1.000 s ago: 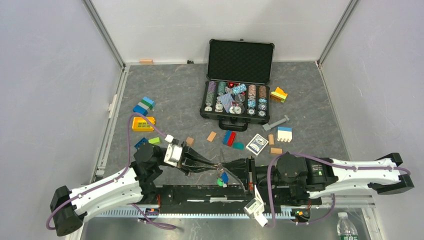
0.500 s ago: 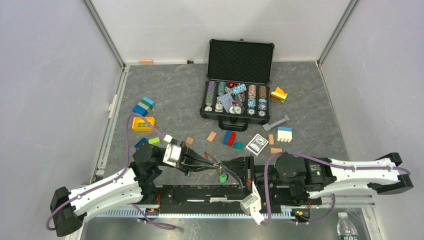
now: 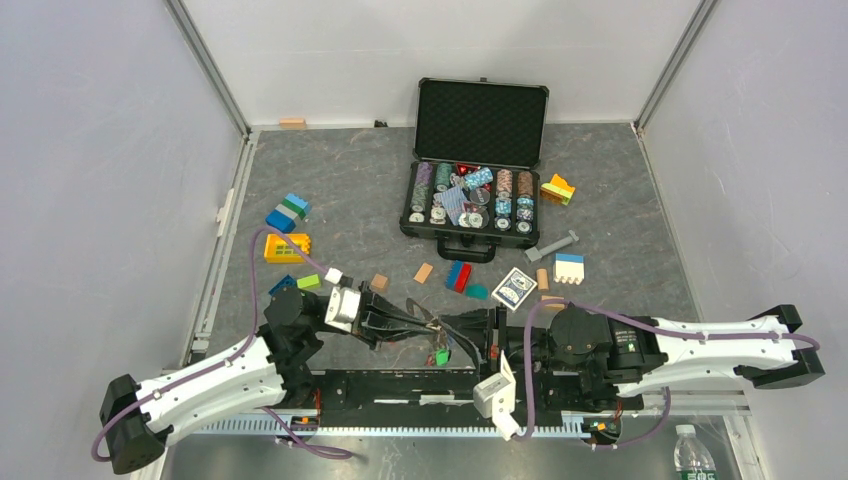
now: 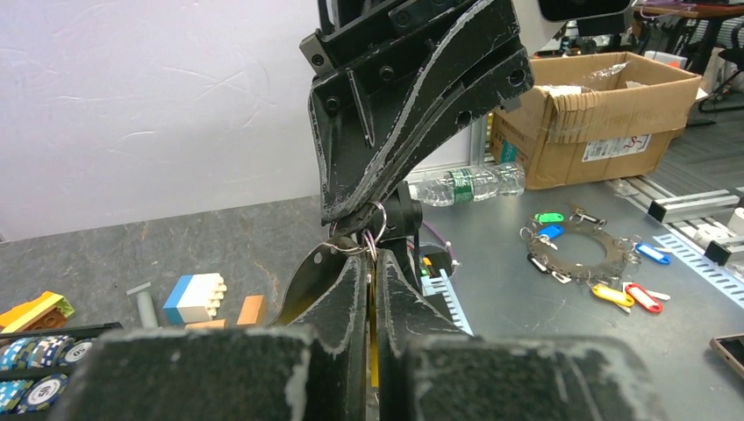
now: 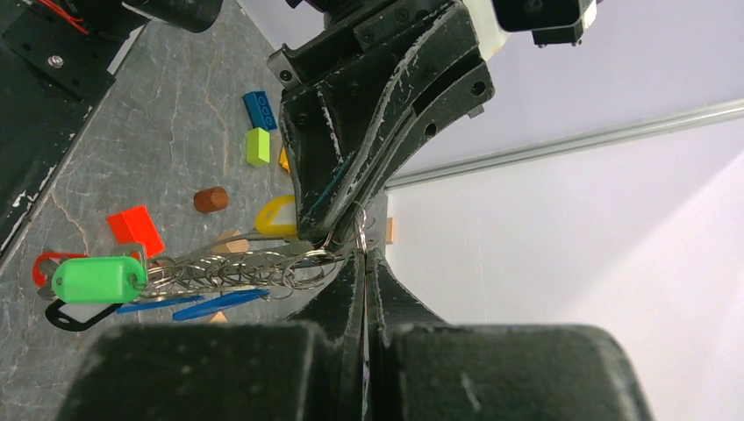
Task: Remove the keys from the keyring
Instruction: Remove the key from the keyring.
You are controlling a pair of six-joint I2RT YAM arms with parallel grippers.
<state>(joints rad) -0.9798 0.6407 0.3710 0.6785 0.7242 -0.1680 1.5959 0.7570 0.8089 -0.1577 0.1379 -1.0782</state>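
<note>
My left gripper (image 3: pixel 418 322) and right gripper (image 3: pixel 442 326) meet tip to tip near the table's front edge. In the left wrist view my left gripper (image 4: pixel 372 260) is shut on the thin keyring, with a yellow key (image 4: pixel 374 307) beneath. In the right wrist view my right gripper (image 5: pixel 363 255) is shut on the keyring (image 5: pixel 360 230). A chain of small rings (image 5: pixel 237 272) runs left from it to the green (image 5: pixel 96 279), red (image 5: pixel 42 263) and blue keys (image 5: pixel 211 305). The bunch (image 3: pixel 440 355) hangs below the tips.
An open poker chip case (image 3: pixel 482 120) stands at the back. A card deck (image 3: pixel 515 288) and coloured blocks (image 3: pixel 458 276) lie just beyond the grippers, with more blocks (image 3: pixel 287 245) at the left. A black rail (image 3: pixel 400 385) runs between the arm bases.
Both grippers have barely moved, still tip to tip. The right wrist has rolled. The hanging key bunch swung left, green key still showing.
</note>
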